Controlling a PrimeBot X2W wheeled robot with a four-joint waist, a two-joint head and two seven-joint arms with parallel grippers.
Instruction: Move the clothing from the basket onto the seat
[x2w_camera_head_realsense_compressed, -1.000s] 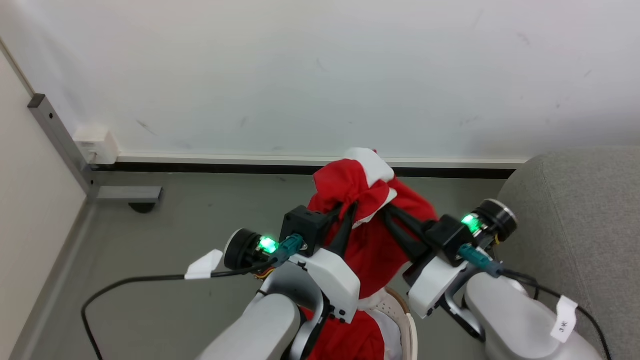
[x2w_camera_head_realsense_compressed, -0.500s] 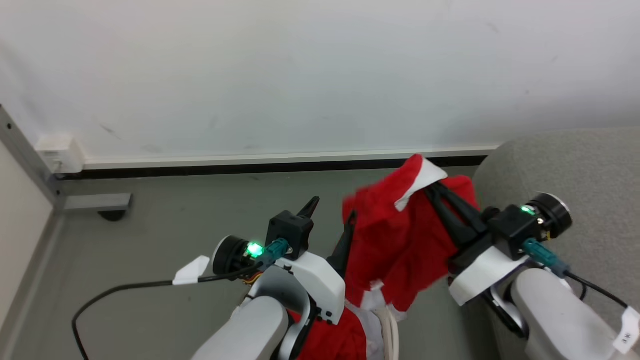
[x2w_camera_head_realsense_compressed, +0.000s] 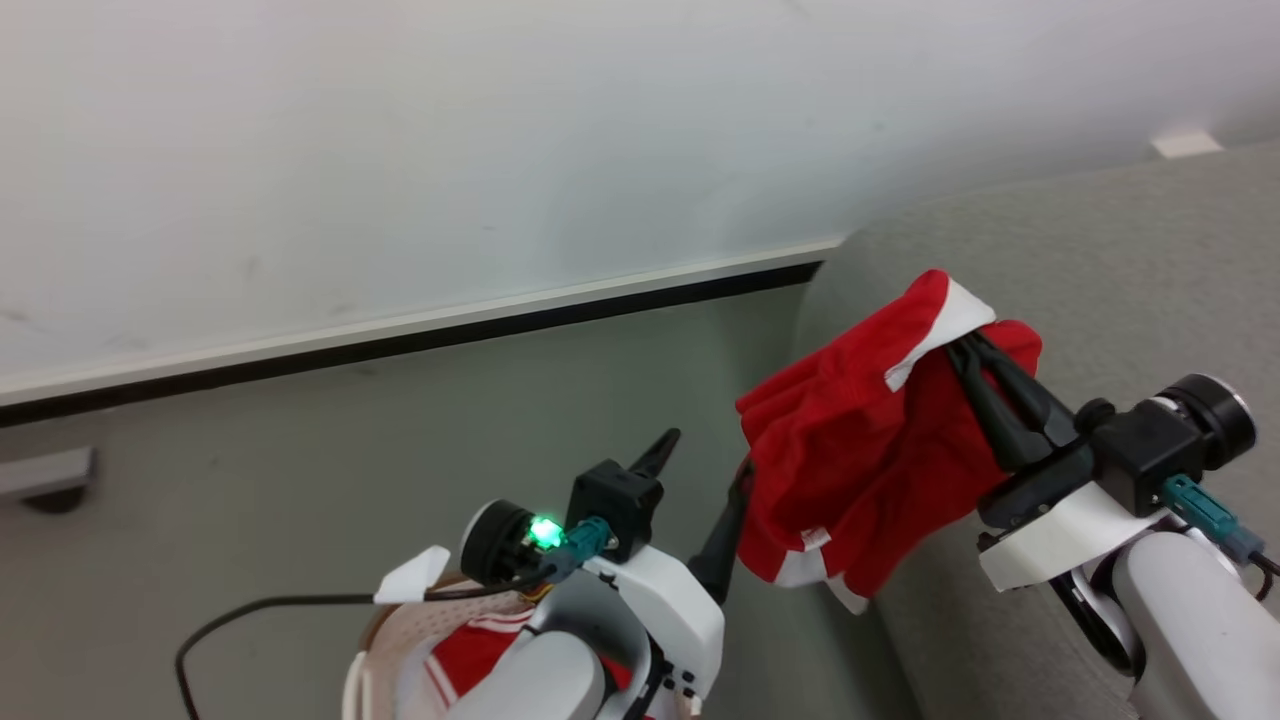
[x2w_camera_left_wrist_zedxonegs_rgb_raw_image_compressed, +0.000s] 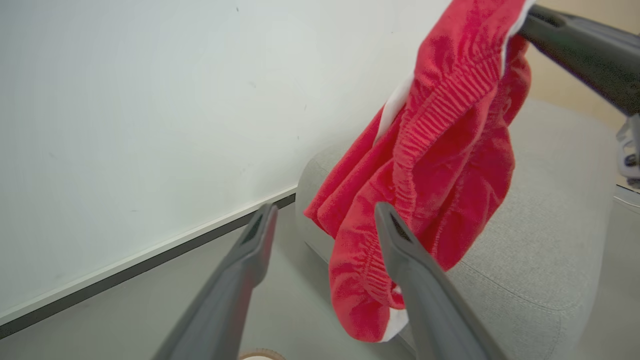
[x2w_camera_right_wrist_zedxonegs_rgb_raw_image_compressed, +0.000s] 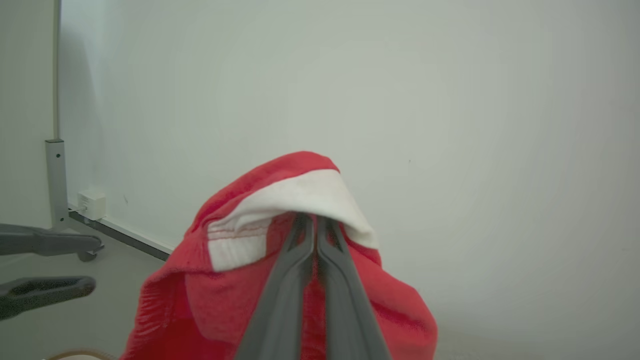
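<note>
Between the pressed-together fingers of the right gripper (x2w_camera_head_realsense_compressed: 968, 345), a white-trimmed fold of the red clothing (x2w_camera_head_realsense_compressed: 850, 450), rest hanging below it at the grey seat (x2w_camera_head_realsense_compressed: 1100, 250) edge, left gripper (x2w_camera_head_realsense_compressed: 700, 460) just beside the cloth, fingers spread and empty, basket (x2w_camera_head_realsense_compressed: 350, 695) beneath the left arm, red striped fabric (x2w_camera_head_realsense_compressed: 470, 650) inside.

The tips of the right gripper (x2w_camera_head_realsense_compressed: 966, 346) are tucked under a fold of the clothing (x2w_camera_head_realsense_compressed: 850, 440), so they cannot be seen. The basket (x2w_camera_head_realsense_compressed: 356, 678) is cut off by the bottom edge, and the left arm (x2w_camera_head_realsense_compressed: 560, 680) covers most of it. Red and white cloth (x2w_camera_head_realsense_compressed: 465, 650) inside it peeks out from under that arm. The seat (x2w_camera_head_realsense_compressed: 1080, 260) runs off the right edge. It is hard to tell if one finger of the left gripper (x2w_camera_head_realsense_compressed: 708, 450) touches the clothing.
</note>
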